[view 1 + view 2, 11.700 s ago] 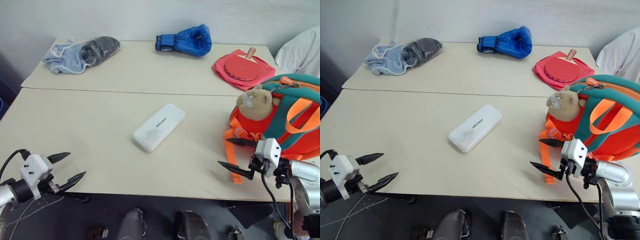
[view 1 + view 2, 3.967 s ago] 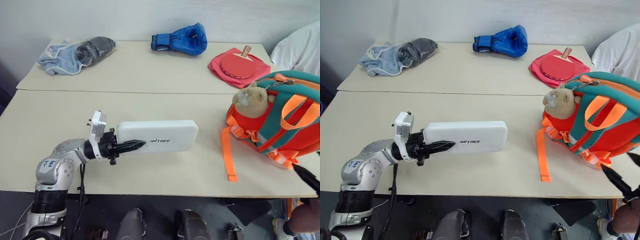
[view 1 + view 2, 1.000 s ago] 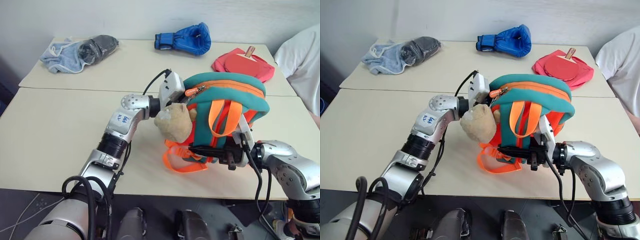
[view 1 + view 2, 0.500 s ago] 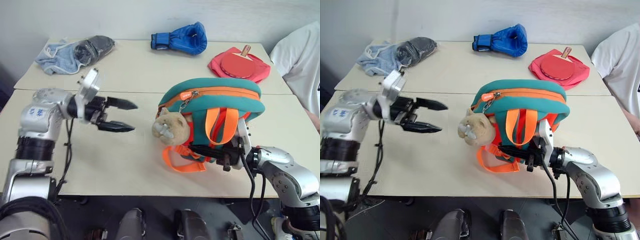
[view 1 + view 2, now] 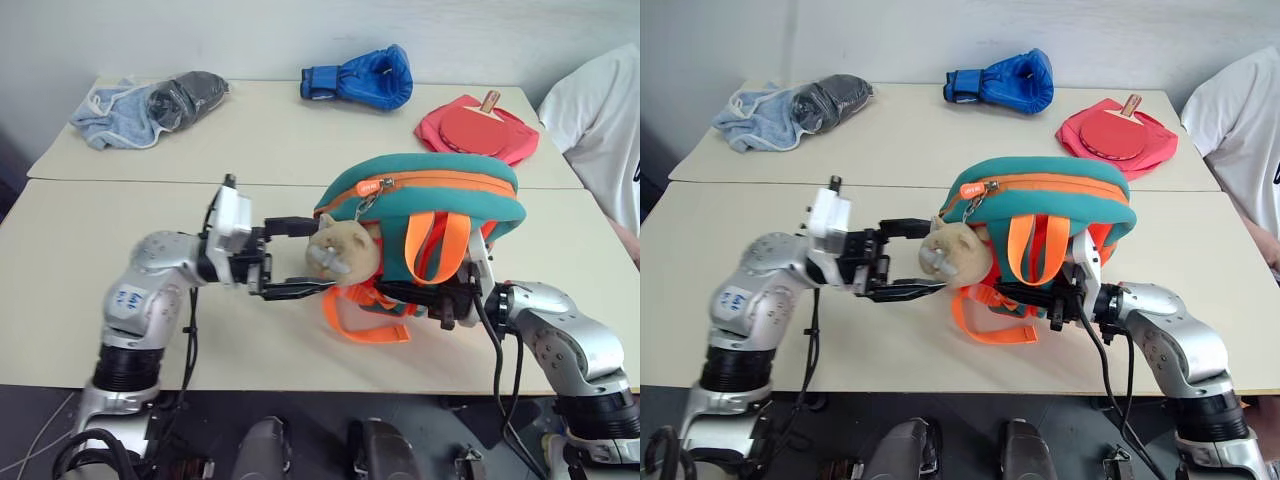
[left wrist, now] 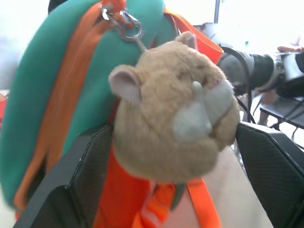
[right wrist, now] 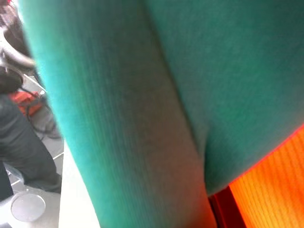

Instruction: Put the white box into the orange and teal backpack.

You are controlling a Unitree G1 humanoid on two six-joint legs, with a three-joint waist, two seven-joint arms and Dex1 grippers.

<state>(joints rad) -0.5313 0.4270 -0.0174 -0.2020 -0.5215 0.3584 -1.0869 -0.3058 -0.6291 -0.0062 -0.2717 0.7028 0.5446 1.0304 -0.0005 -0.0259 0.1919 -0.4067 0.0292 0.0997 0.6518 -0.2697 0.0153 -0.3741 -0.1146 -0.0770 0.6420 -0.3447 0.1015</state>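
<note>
A: Since half a second ago the left gripper was brought back in from the left; its jaws were spread wide around the plush animal, one finger above, one below.

B: Backpack?

A: The orange and teal backpack was held upright on the table, with the right gripper clamped shut on its lower front. Zip seen not fully closed. White box not seen.

The orange and teal backpack stands upright on the counter, zipper not fully closed, tan plush animal hanging at its front.
</note>
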